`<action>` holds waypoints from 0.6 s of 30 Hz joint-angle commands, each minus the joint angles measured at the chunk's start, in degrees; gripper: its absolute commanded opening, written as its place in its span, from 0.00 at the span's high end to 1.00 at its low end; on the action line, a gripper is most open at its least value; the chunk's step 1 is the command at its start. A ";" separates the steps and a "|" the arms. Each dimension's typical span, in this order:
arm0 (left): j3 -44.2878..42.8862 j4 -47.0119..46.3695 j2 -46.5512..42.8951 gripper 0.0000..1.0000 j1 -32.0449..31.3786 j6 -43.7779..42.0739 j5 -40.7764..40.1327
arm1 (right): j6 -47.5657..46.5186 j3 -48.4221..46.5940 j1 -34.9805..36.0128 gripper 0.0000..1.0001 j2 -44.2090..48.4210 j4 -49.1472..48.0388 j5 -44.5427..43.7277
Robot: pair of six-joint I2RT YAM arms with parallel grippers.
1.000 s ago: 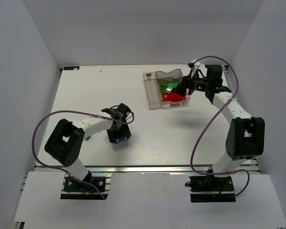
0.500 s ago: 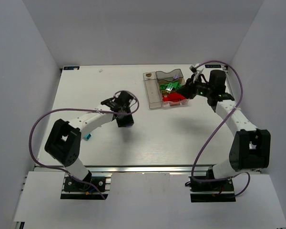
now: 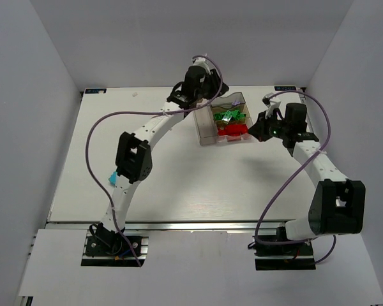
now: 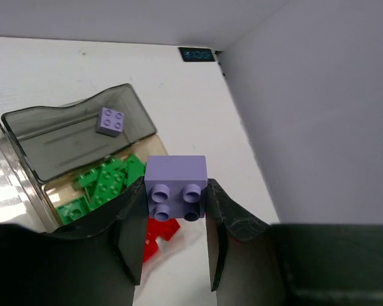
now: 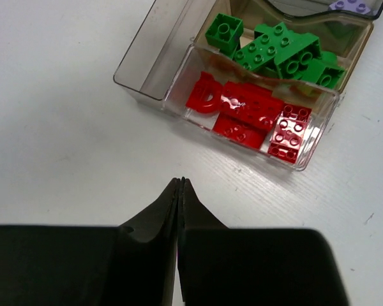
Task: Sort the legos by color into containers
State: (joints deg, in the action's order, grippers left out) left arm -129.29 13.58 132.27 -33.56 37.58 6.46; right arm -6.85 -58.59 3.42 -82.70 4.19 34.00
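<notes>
Top external view: my left arm has swung off the middle of the table and now reaches over the back of the containers [image 3: 203, 132]. My right gripper [image 3: 260, 127] has drawn back to just right of them.

Left wrist view: my left gripper [image 4: 175, 199] is clamped on a lilac brick [image 4: 176, 172], held in the air above the containers. The brick is squarish, so it has no clear long axis. Its four studs face my wrist camera, and the fingers press two opposite sides.

The smoky compartment already holds another lilac brick [image 4: 110, 121], so I judge the carry is nearly done and the drop remains.

Right wrist view: my right fingers are pressed together, holding nothing.

A teal brick [image 3: 113, 179] lies far left of the containers, unsorted.
</notes>
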 commanded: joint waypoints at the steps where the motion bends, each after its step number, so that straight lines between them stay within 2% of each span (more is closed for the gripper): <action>1: 0.26 -11.01 3.34 1.00 0.34 -1.37 -2.84 | 0.00 2.95 -0.17 1.00 5.08 -1.46 0.72; 4: -1.03 -17.27 6.24 1.00 0.34 -1.81 -7.58 | 0.08 5.50 -0.34 1.00 7.28 -1.55 0.89; 8: -2.98 -21.75 10.37 1.00 0.34 -2.43 -9.35 | 1.84 8.13 -0.43 1.00 8.43 -2.34 2.03; 17: -3.07 -19.04 14.07 0.88 0.34 -3.04 -14.19 | 3.86 9.54 -0.34 1.00 8.96 -2.87 2.56; 18: -3.16 -18.77 14.33 0.83 0.34 -3.39 -14.45 | 3.95 9.54 -0.34 1.00 9.04 -2.87 2.83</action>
State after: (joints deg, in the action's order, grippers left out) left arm -129.67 -4.34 147.35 -33.50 35.46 -5.41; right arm -4.01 -49.25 3.33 -75.20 3.20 35.70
